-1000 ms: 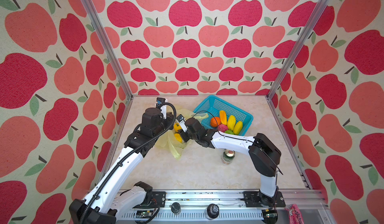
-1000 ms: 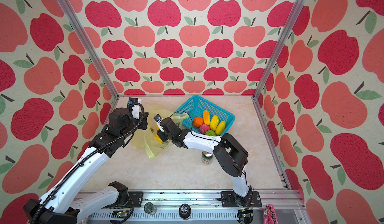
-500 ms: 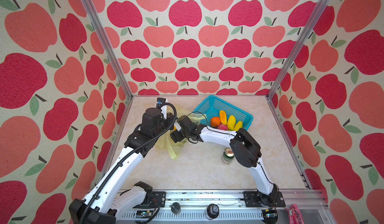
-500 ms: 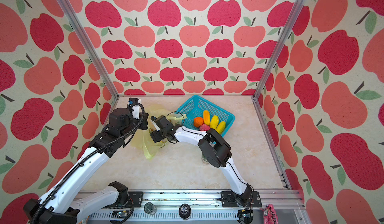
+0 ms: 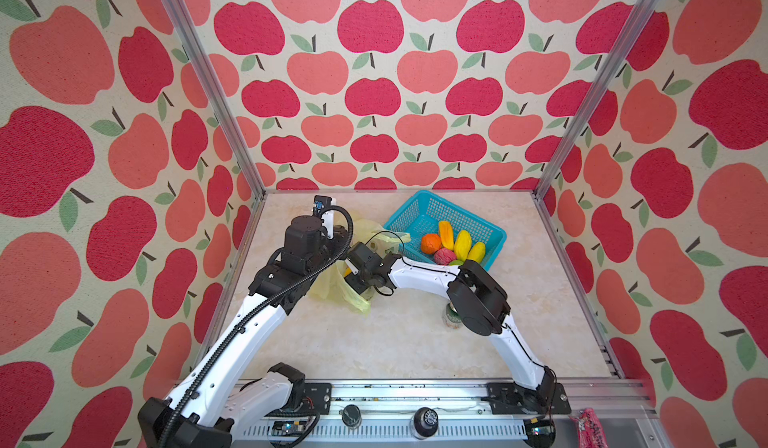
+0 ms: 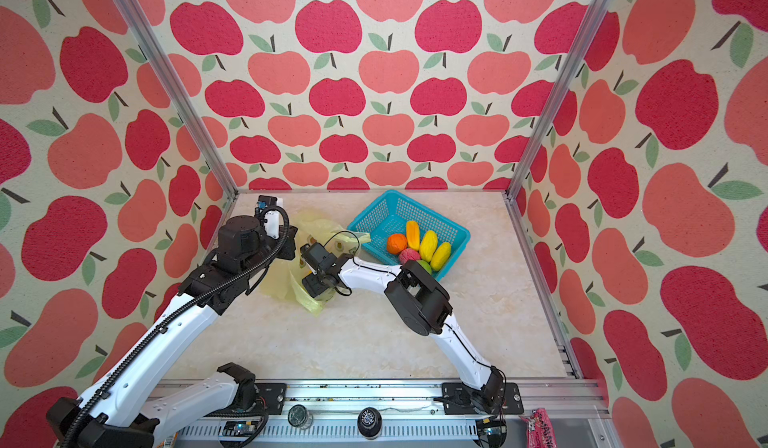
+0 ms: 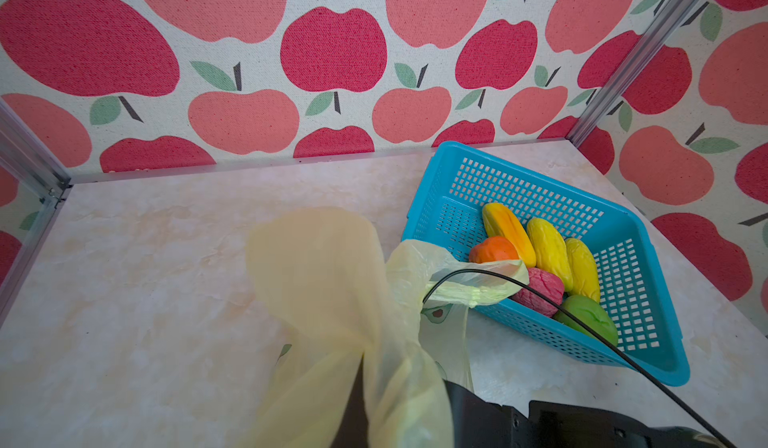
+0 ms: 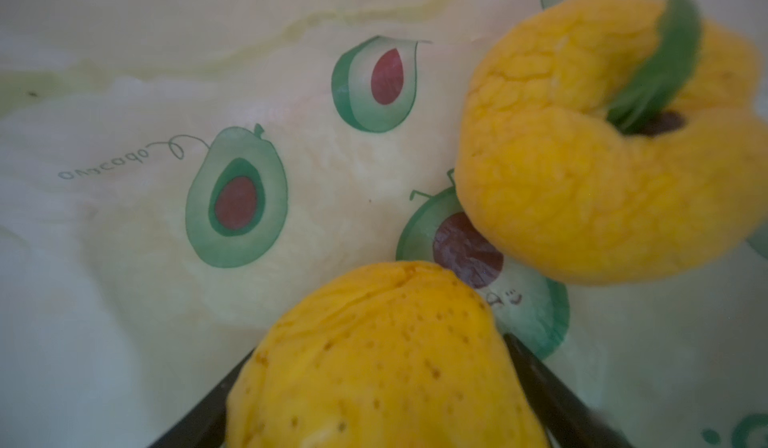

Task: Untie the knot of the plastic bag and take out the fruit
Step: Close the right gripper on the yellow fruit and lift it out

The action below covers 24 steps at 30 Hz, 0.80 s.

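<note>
In both top views the left claw, clamped shut, lifts the plastic bag off the counter so that its mouth gapes beside the basket of fruit. The left wrist view shows the film hanging in loose folds. In the right wrist view the right claw stands wide inside the bag, straddling a yellow fruit. I cannot tell whether it is squeezing.

We find bare table across the front, free for either arm. Further back the basket fills the right side and the plastic bag the left. A can stands in front of the basket. Inside the bag, two yellow fruits nearly touch.
</note>
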{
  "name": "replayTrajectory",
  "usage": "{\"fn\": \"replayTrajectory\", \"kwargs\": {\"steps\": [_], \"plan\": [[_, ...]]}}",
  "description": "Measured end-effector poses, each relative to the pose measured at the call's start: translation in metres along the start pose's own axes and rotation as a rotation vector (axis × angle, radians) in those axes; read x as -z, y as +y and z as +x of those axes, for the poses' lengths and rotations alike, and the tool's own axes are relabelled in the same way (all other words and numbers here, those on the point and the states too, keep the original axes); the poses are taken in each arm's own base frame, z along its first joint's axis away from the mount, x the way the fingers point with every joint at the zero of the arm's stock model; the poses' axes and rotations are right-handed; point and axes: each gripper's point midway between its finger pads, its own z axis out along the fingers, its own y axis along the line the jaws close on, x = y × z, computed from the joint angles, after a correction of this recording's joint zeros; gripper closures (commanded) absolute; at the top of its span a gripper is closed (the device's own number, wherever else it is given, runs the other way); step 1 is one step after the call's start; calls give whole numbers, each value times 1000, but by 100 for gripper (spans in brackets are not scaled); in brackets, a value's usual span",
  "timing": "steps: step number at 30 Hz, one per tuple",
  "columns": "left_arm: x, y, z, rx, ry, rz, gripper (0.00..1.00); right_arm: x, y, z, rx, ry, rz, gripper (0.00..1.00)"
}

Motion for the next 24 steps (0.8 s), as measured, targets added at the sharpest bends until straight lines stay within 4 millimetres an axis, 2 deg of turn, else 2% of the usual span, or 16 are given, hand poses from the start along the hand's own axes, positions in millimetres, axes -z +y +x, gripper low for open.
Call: {"fn": "replayTrajectory", "kwargs": {"steps": [8, 15, 19, 24], "plan": [[2, 0, -2, 1, -8, 1, 100, 1, -5, 2, -3, 10, 28, 44], [4, -1, -3, 0, -11, 3, 100, 9, -6, 8, -1, 22, 30, 53], [4, 0, -2, 0, -11, 2, 100, 27, -8, 12, 0, 8, 28, 57], [3, 0, -2, 0, -9, 0, 100, 65, -8, -1, 16, -94, 10, 60]]}}
